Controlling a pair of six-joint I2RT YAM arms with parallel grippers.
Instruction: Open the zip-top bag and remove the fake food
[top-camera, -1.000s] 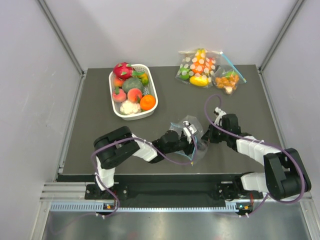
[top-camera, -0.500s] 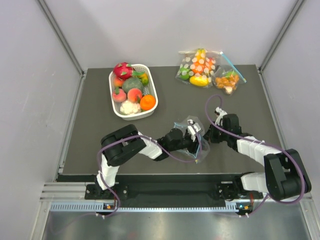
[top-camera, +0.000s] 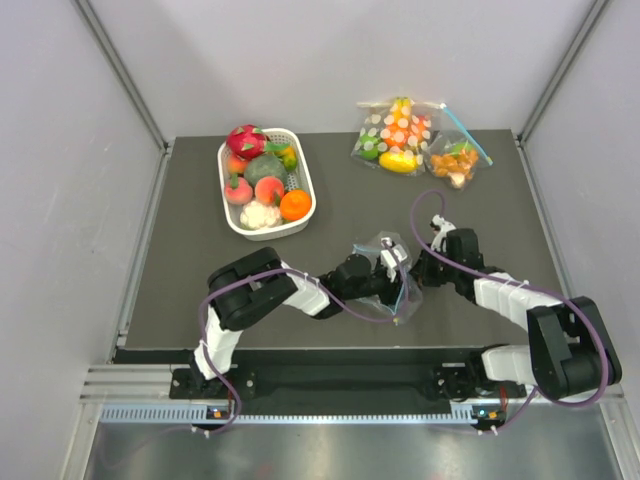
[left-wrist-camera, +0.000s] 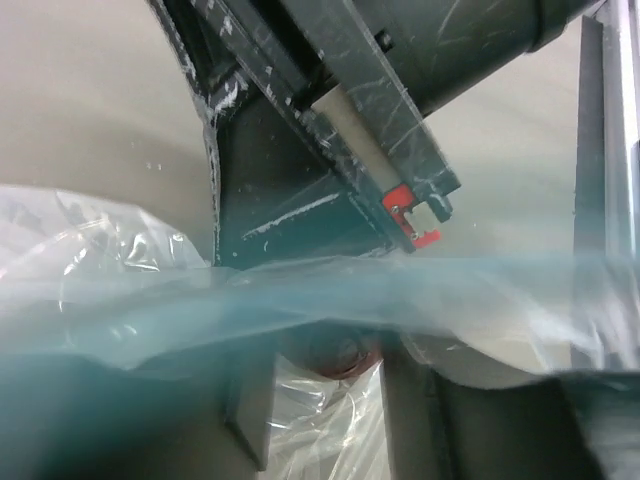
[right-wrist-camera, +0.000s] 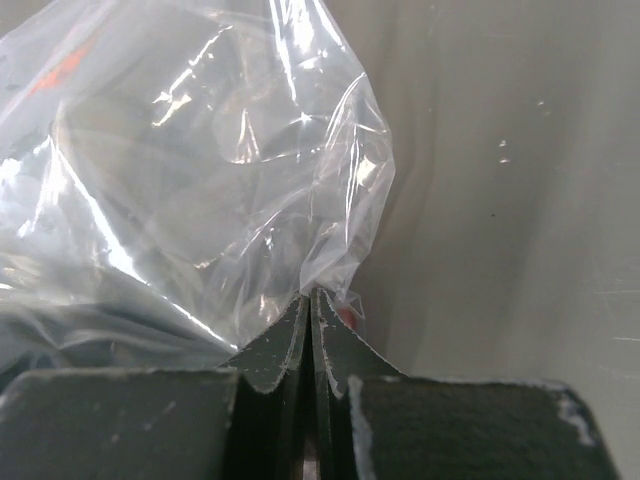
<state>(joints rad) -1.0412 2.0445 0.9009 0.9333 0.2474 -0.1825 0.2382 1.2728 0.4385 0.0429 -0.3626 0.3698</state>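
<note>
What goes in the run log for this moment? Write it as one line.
right pincer: shut on zip-top bag film | left pincer: against the bag, open or shut unclear

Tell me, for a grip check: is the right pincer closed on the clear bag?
Yes, the right pincer pinches a fold of the zip-top bag.

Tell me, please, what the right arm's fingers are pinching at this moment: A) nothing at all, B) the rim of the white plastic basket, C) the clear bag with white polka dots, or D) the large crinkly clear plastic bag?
D: the right wrist view shows the right arm's fingers closed together on a fold of the large crinkly clear plastic bag.
</note>
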